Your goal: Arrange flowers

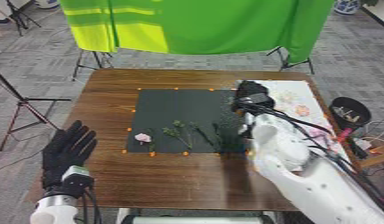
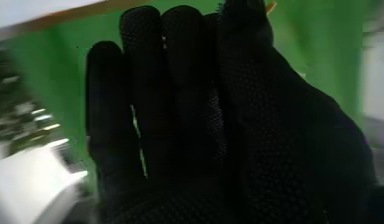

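In the head view, my left hand (image 1: 66, 152) is open, palm and straight fingers over the table's left edge. My right hand (image 1: 252, 95) is over the seam between the dark mat (image 1: 175, 102) and the white floral sheet (image 1: 284, 89). In the right wrist view, my right hand (image 2: 171, 125) has straight fingers with the thumb close beside them; nothing can be made out between them. A pink flower (image 1: 142, 137) lies at the mat's near left, with green sprigs (image 1: 177, 132) to its right. More dark greenery (image 1: 204, 135) lies farther right, partly beside my right forearm.
Orange markers (image 1: 153, 154) line the mat's edges on the brown table (image 1: 108, 172). A black bin (image 1: 350, 111) stands off the table's right side. Green cloth (image 1: 197, 25) hangs behind the table, and a tripod (image 1: 27, 107) stands at the left.
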You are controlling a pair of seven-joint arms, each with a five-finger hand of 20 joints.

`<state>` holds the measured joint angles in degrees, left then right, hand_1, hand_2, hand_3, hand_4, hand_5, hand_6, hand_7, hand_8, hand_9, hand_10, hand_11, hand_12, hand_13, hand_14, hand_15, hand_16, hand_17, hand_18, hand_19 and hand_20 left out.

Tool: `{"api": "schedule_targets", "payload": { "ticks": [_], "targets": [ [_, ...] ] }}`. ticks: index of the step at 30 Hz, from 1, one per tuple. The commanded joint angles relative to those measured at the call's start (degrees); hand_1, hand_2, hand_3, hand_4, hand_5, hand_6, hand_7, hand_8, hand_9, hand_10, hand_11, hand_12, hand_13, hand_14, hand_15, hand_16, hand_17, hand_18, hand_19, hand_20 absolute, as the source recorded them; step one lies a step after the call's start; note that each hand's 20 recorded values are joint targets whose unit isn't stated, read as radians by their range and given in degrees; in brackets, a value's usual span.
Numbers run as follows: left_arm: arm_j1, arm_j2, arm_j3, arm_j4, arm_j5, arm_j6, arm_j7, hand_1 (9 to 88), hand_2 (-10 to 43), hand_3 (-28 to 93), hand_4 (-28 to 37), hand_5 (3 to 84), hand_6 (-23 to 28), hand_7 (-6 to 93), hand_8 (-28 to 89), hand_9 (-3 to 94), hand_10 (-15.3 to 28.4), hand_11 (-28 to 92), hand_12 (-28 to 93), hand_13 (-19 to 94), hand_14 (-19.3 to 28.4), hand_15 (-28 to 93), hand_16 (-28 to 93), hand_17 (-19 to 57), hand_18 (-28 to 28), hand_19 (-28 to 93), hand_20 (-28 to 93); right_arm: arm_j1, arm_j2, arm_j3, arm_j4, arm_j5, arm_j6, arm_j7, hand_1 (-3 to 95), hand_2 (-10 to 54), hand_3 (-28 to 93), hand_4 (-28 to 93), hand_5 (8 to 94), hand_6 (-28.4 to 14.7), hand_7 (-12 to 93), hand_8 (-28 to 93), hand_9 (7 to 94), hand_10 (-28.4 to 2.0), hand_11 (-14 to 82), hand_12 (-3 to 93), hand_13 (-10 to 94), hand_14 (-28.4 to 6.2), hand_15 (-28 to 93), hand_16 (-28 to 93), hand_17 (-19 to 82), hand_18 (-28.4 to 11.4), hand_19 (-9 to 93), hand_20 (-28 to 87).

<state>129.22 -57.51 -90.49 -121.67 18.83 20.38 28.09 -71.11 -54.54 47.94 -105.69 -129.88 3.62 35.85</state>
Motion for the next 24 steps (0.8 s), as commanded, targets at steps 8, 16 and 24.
{"api": "schedule_targets", "payload": {
  "ticks": [8, 16, 24],
  "targets": [
    [-2.0, 1.83, 2.40, 0.01, 0.14, 0.68, -0.41, 29.7, 16.6, 70, -28.3, 43.3, 10.2, 15.7, -9, 34.8, 16.1, 31, 11, 26, 17.3, 46, -9, -6.8, 15.8, 39, 9, 20.1, -19.0, -17.7, 17.1, -2.3, -8.9, -9.4, 59.7, -9.5, 72, -28, 79.7, -0.3, 25, 0, 87.6, -11.3, 5.0, 34.2, 68, -7.7, 24, 37, 28, -19.4, 70, 25],
    [-3.6, 2.73, 3.03, 0.53, 0.10, 0.85, -0.83, 29.6, 16.6, 70, -28.3, 43.3, 10.2, 15.8, -9, 34.8, 16.1, 31, 11, 26, 17.2, 46, -9, -6.7, 15.8, 39, 9, 23.1, -22.4, -23.2, 25.6, -4.8, -11.7, -8.5, 59.6, -9.5, 72, -28, 79.4, 0.1, 26, 0, 87.5, -11.1, 5.1, 34.3, 68, -7.7, 23, 37, 28, -19.3, 70, 25],
    [-4.1, 3.19, 2.71, 0.77, -0.17, 1.41, -1.21, 29.3, 16.7, 70, -28.3, 43.3, 10.2, 15.7, -9, 34.8, 16.1, 31, 11, 26, 17.3, 46, -9, -6.7, 15.8, 39, 9, 21.7, -23.8, -25.9, 27.7, -7.3, -13.2, -7.4, 59.4, -9.5, 72, -28, 78.9, 0.2, 26, 0, 87.3, -11.3, 5.0, 34.2, 68, -7.8, 23, 37, 28, -19.4, 70, 25]
  ]
}}
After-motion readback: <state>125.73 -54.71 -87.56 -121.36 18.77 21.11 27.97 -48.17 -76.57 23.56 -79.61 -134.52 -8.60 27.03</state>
